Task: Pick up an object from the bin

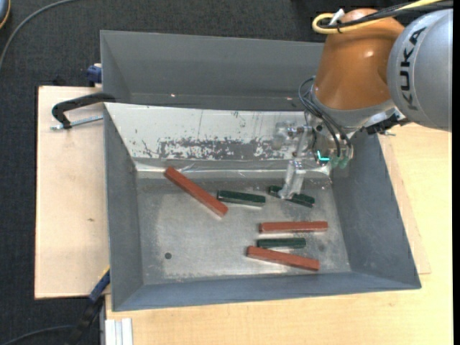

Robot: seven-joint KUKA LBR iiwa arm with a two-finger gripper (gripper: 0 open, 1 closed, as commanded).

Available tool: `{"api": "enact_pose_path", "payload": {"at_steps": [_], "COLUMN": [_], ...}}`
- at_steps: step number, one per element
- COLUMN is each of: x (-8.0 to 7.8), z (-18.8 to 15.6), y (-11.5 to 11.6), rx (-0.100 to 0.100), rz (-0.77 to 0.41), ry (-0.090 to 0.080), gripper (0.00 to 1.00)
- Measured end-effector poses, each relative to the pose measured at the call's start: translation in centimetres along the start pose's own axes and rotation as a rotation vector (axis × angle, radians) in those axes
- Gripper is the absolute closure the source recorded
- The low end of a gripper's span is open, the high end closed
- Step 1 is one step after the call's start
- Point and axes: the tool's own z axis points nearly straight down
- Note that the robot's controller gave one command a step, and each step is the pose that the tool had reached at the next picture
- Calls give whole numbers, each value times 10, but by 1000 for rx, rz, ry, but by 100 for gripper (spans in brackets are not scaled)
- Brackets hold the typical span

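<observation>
My gripper point(293, 181) hangs low near the bin's back right, under the orange cover. Its tip comes down on or just above a short dark green bar point(302, 199) that lies on the floor there; whether it touches the bar I cannot tell. A second dark green bar point(241, 198) lies just to the left of it. A red-brown bar point(293, 227) lies a little nearer the front, apart from the gripper.
A long red-brown bar point(195, 190) lies slanted at the middle left. Toward the front right lie another dark green bar point(281, 243) and a red-brown bar point(282, 258). The bin's back wall stands close behind the gripper.
</observation>
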Motion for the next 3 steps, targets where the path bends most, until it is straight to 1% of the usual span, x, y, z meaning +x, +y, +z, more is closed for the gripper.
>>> {"api": "enact_pose_path", "payload": {"at_steps": [1, 2, 3], "x": [-2, -3, 60], "z": [131, 128, -62], "y": [16, 16, 19], "rx": [1, 1, 5], "rz": [-232, -230, -462], "ry": [-1, -7, -19], "gripper": [0, 100, 100]}}
